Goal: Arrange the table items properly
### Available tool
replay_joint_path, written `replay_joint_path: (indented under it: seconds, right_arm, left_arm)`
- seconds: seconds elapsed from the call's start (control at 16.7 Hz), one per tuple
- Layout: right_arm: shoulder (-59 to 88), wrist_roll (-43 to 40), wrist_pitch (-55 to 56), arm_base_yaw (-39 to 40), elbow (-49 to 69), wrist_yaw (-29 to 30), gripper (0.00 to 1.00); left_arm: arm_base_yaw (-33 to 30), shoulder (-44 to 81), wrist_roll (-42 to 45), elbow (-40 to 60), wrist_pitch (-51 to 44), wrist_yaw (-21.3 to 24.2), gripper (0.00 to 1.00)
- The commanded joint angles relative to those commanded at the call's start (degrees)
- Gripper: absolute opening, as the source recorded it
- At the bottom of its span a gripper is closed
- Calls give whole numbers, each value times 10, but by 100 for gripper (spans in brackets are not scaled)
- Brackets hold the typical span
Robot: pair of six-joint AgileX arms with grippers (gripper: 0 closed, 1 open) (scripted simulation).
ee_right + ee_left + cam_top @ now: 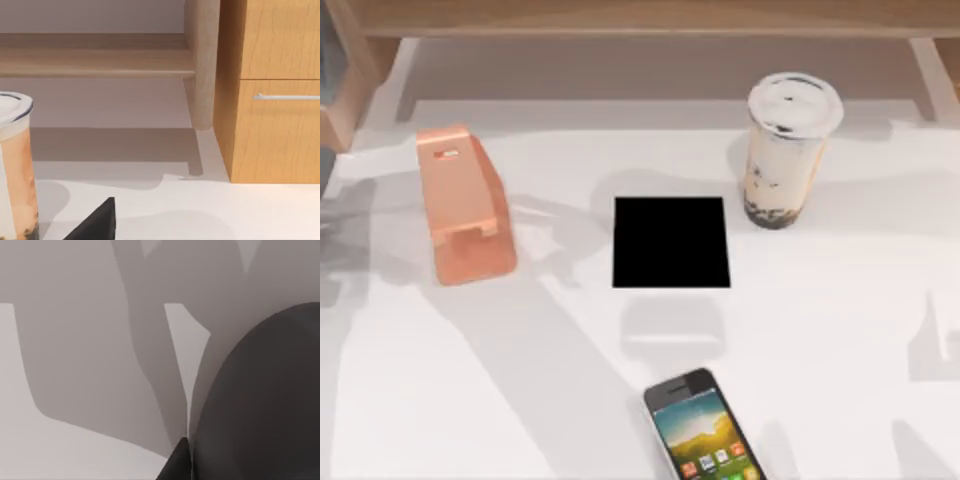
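Phone (pixel 705 428) at desk (pixel 840 330) near edge, cup (pixel 788 150) tall: careless reach knocks either. Hands' grip: cannot tell.

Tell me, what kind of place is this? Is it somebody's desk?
Probably a desk in a home or office: a smartphone, a milk-tea cup and a phone stand sit on a white table, with a wooden drawer cabinet beside it.

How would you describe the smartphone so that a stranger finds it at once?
Start at the flat black square pad in the middle of the white table. Go toward the near edge: the smartphone lies flat there. It alone has a lit screen with colourful icons.
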Motion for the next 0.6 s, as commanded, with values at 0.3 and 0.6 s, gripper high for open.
replay_joint_path:
  seconds: [0.3,0.6]
  right_arm:
    - [0,0,0,0,0,0,100]
    - [0,0,0,0,0,0,100]
  left_arm:
    - [0,0,0,0,0,0,0]
    - [-1,-16,-5,1,-14,-3,0]
